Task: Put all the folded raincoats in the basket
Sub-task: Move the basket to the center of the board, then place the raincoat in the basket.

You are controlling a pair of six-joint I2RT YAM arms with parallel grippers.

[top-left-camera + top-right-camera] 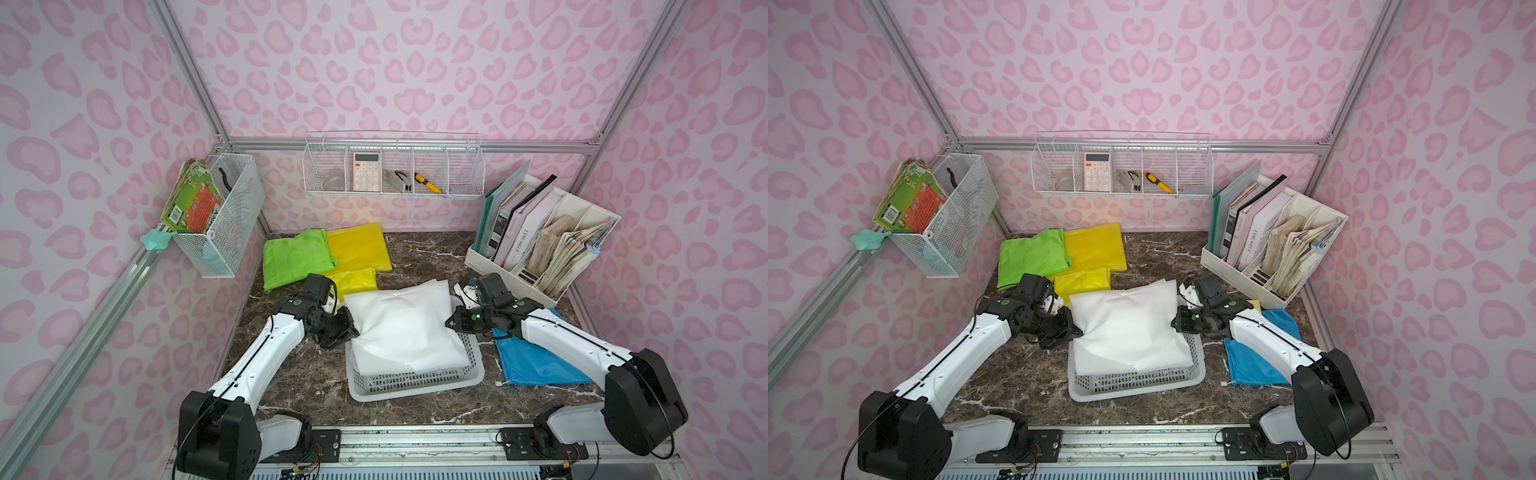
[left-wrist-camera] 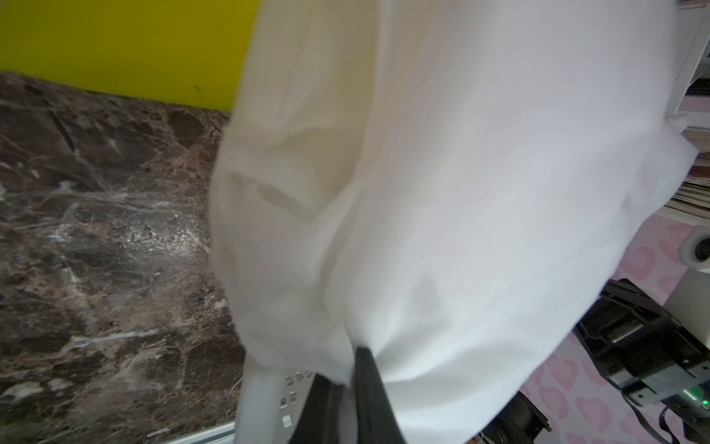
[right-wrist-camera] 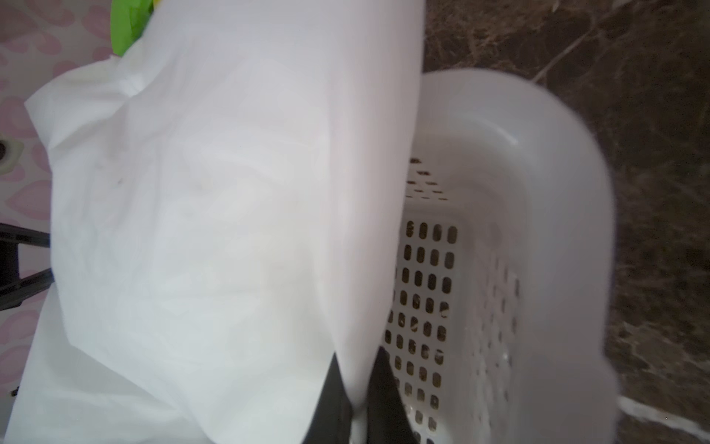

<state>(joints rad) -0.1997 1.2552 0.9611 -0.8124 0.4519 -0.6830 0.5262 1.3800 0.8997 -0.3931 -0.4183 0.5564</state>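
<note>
The folded white raincoat (image 1: 401,328) is held between both end effectors over the white perforated basket (image 1: 415,392). Its near edge is down inside the basket and its far part slopes up past the far rim. The left end effector (image 1: 350,331) is pinched narrow on the raincoat's left edge; in the left wrist view a black finger (image 2: 367,384) presses into the gathered cloth. The right end effector (image 1: 449,322) is clamped narrow on the right edge, and the right wrist view shows its fingers (image 3: 384,388) on either side of the fold, above the basket's holed wall. The basket stands near the middle of the marble counter (image 1: 419,257). At the far left lie a green raincoat (image 1: 297,257) and two yellow raincoats (image 1: 359,247). A blue raincoat (image 1: 536,357) lies just right of the basket, under the right arm. A file holder (image 1: 540,237) stands at the far right.
</note>
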